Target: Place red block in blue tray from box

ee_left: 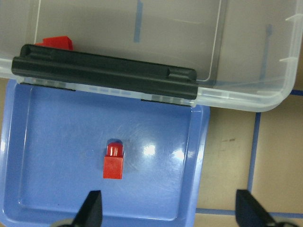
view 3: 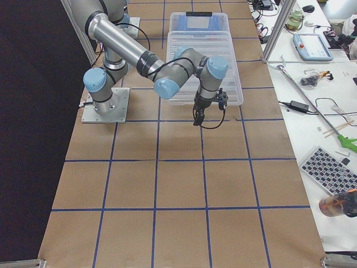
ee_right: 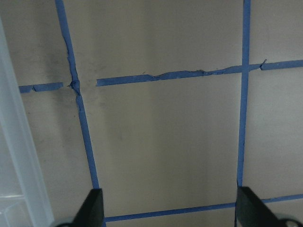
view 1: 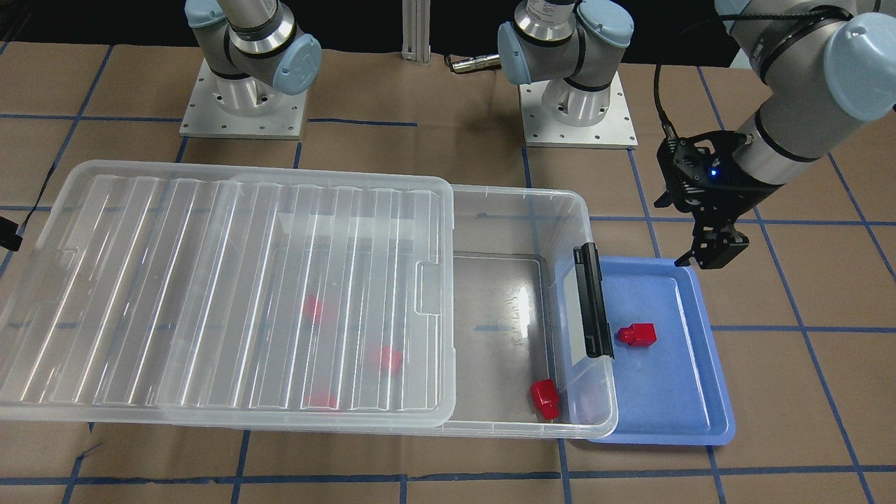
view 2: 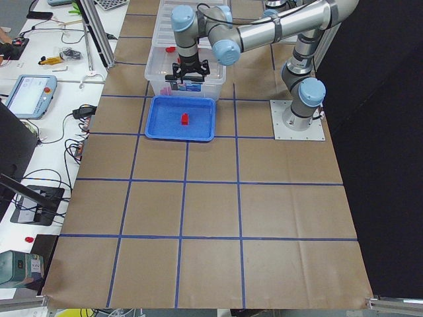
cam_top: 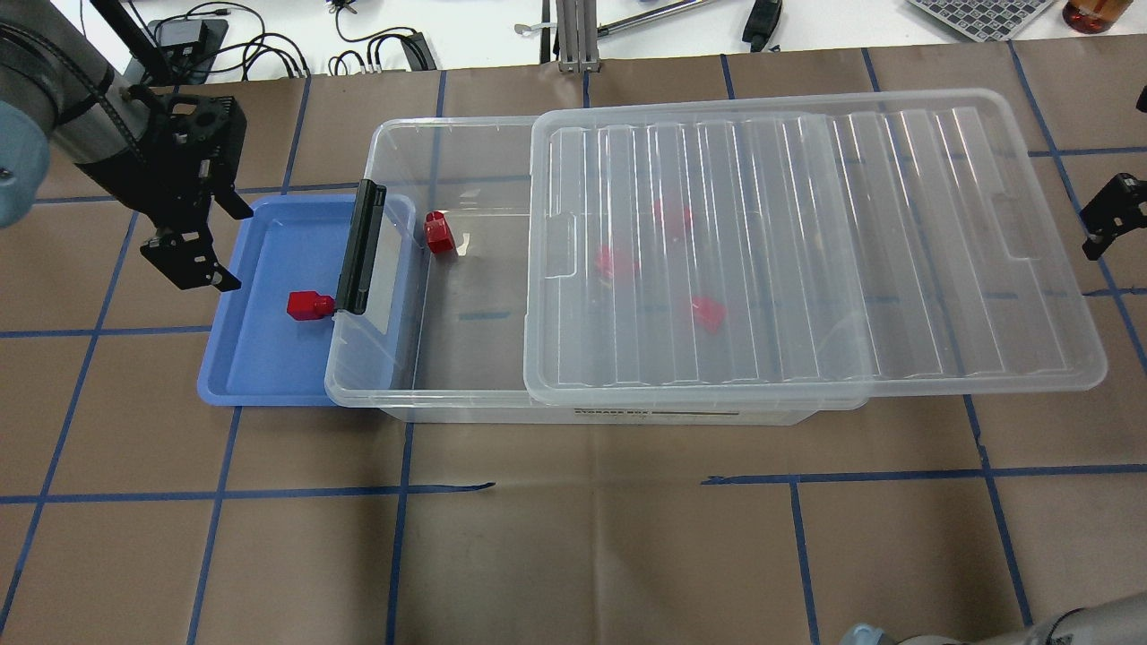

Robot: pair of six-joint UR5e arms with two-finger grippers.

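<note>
In the overhead view my left gripper (cam_top: 219, 246) hangs released and empty over the blue tray's (cam_top: 260, 358) 9 o'clock rim. One red block (cam_top: 309, 305) lies in the tray at my 4 o'clock, stub towards 3. A second red block (cam_top: 438, 233) sits in the box (cam_top: 484, 349) at my 3 o'clock, beyond the latch bar (cam_top: 358, 246). My right gripper (cam_top: 1107, 215), also released, is well apart. I judge the left arm nearer.
</note>
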